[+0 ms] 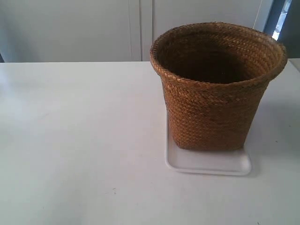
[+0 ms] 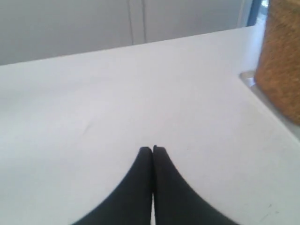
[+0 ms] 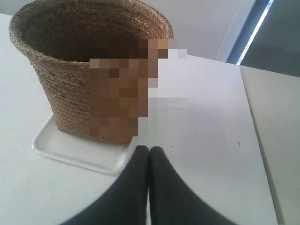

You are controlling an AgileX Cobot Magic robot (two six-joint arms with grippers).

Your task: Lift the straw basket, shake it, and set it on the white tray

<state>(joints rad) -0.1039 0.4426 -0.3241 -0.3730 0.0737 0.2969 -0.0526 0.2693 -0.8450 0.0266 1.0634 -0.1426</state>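
The brown woven straw basket (image 1: 213,91) stands upright on the white tray (image 1: 206,161), its dark inside showing. In the left wrist view the basket (image 2: 282,61) and a tray edge (image 2: 251,80) lie well off to one side of my left gripper (image 2: 153,149), which is shut on nothing above bare table. My right gripper (image 3: 149,149) is shut and empty too, its tips high above the table, short of the basket (image 3: 61,84). Neither arm appears in the exterior view.
A white table (image 1: 75,140) carries the tray. A second table surface (image 3: 276,126) adjoins it across a seam. Pale wall panels (image 1: 93,28) stand behind.
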